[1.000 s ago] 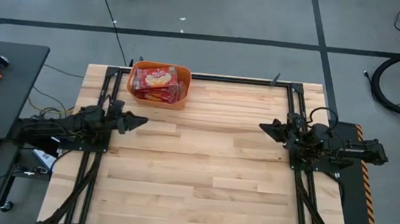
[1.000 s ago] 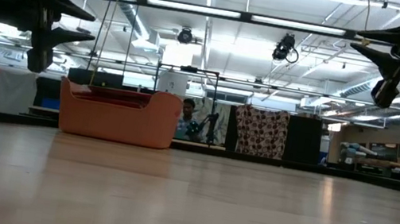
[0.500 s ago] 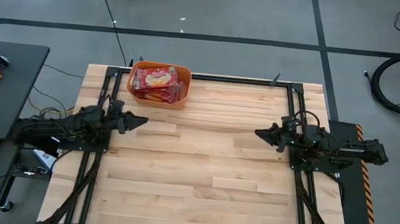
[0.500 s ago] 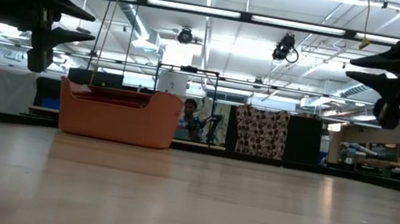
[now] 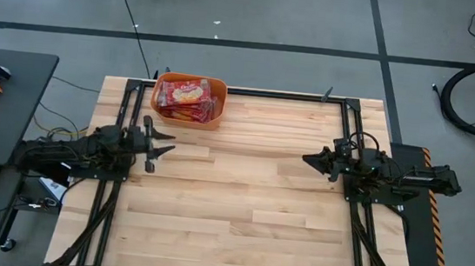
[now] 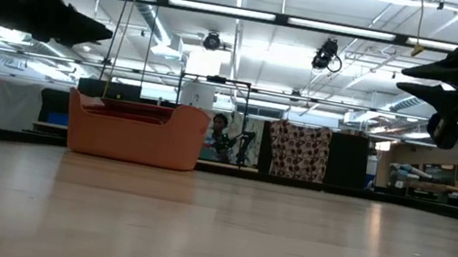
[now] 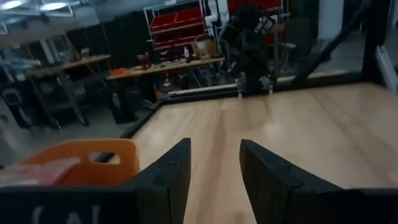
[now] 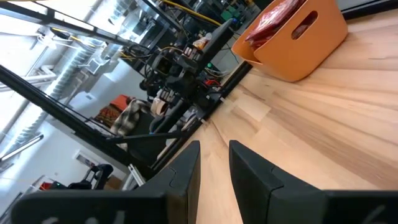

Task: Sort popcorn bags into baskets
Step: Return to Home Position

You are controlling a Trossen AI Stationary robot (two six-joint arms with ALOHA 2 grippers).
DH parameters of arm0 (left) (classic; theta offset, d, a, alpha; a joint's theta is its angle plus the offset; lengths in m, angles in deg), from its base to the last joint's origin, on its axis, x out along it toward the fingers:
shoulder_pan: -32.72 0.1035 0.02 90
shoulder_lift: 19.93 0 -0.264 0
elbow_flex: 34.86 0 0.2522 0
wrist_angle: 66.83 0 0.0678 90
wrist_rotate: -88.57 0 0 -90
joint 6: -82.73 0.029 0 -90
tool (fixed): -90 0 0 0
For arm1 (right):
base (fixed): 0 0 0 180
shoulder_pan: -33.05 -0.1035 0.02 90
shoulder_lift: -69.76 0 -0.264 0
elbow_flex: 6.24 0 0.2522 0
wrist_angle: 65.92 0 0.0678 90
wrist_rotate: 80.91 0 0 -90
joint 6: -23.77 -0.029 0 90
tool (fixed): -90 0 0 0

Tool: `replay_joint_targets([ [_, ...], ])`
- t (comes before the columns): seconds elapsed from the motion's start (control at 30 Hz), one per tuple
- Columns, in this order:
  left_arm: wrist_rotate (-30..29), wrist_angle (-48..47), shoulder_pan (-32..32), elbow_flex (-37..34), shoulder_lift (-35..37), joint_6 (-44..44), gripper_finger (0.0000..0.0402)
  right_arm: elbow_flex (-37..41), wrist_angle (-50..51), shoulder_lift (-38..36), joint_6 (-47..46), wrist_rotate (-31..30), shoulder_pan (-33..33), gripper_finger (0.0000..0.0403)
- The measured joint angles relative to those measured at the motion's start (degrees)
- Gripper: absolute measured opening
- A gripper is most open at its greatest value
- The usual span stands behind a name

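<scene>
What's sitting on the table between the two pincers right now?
Nothing. The high view shows only bare wooden table between the left pincer and the right pincer; the orange bin stands off that line.

No legible text, brand, number or sign anywhere, not even on the popcorn bags [image 5: 187, 98].
</scene>
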Motion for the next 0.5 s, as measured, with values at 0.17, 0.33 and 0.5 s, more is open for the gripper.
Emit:
replay_joint_targets([
  [0.17, 0.1, 0.2, 0.0, 0.0, 0.0, 1.8, 0.0142, 0.0, 0.0, 0.0, 0.0, 0.0, 0.0, 0.0090],
  [0.33, 0.1, 0.3, 0.0, 0.0, 0.0, 0.3, 0.0142, 0.0, 0.0, 0.0, 0.0, 0.0, 0.0, 0.0090],
  [0.5, 0.1, 0.4, 0.0, 0.0, 0.0, 0.5, 0.0142, 0.0, -0.1, 0.0, 0.0, 0.0, 0.0, 0.0090],
])
